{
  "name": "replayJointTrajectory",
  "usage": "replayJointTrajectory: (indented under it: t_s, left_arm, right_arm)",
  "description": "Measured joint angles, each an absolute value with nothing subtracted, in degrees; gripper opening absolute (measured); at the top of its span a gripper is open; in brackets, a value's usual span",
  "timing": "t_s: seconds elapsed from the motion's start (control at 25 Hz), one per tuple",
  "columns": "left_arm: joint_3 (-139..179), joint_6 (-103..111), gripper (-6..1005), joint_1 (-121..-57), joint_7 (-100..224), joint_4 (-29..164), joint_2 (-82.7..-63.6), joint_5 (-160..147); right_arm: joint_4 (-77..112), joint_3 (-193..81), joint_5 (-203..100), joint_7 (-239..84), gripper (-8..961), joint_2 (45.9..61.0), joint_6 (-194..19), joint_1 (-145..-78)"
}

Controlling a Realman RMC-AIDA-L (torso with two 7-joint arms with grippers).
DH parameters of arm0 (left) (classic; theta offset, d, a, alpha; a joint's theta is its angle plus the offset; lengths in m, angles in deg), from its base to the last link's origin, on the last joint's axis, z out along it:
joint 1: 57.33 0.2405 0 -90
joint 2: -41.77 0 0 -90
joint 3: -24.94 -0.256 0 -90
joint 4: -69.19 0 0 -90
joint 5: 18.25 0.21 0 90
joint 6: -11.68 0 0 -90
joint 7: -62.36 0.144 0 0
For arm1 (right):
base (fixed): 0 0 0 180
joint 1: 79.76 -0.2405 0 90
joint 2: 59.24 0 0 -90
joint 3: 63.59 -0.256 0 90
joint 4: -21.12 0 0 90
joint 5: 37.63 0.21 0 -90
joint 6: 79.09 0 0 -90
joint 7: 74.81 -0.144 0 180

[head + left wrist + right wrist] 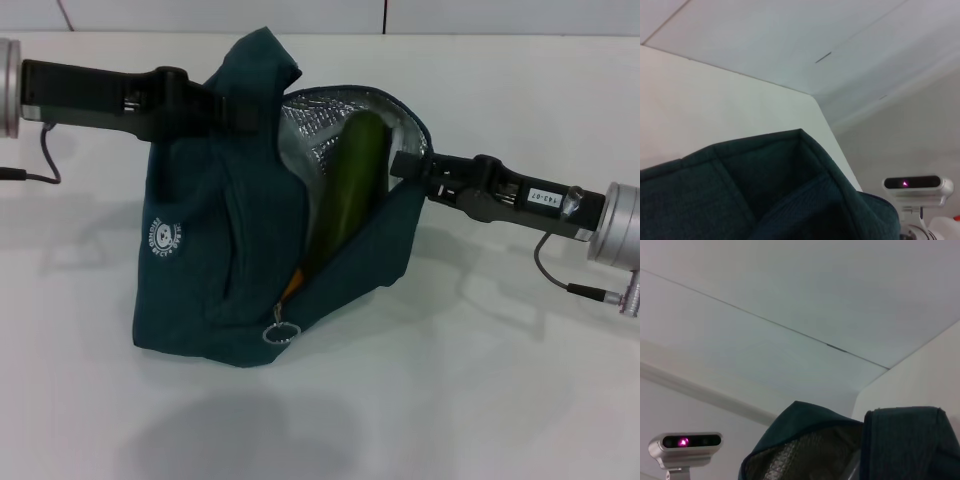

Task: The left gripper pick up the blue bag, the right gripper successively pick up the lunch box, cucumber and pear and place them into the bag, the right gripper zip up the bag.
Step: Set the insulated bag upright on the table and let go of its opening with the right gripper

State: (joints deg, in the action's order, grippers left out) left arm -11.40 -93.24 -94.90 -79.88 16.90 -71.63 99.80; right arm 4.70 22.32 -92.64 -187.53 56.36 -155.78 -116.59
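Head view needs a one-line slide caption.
Left gripper holds the blue bag up; cucumber stands inside; right gripper at its rim.

Your count: two grippers, one bag, one cucumber.
You see one gripper [262, 117] at the bag's [200, 270] 10 o'clock, one gripper [402, 165] at its 3 o'clock, one cucumber [352, 180] inside, one zip ring [281, 333].

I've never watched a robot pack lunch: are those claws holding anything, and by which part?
Both meet the dark teal-blue fabric bag at its top: the left gripper at the raised upper edge, the right gripper at the opening's rim. Their fingers are hidden.
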Motion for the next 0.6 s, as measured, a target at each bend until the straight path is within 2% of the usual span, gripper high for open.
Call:
replayJointTrajectory:
  t_s: [0.08,0.44,0.6]
  left_arm:
    - [-11.78,-93.26,44,-94.96,-79.86,16.90,-71.69,99.79]
    - [-12.32,-93.36,44,-95.10,-79.77,16.90,-71.90,99.71]
    - [-14.92,-93.42,43,-95.43,-80.14,16.90,-72.50,97.36]
  right_arm:
    - [4.69,22.32,-92.65,-187.44,383,56.36,-155.73,-116.60]
    - [3.92,20.35,-92.26,-182.63,178,56.11,-157.94,-116.19]
    - [0.62,16.70,-92.40,-181.16,112,55.69,-163.45,-113.60]
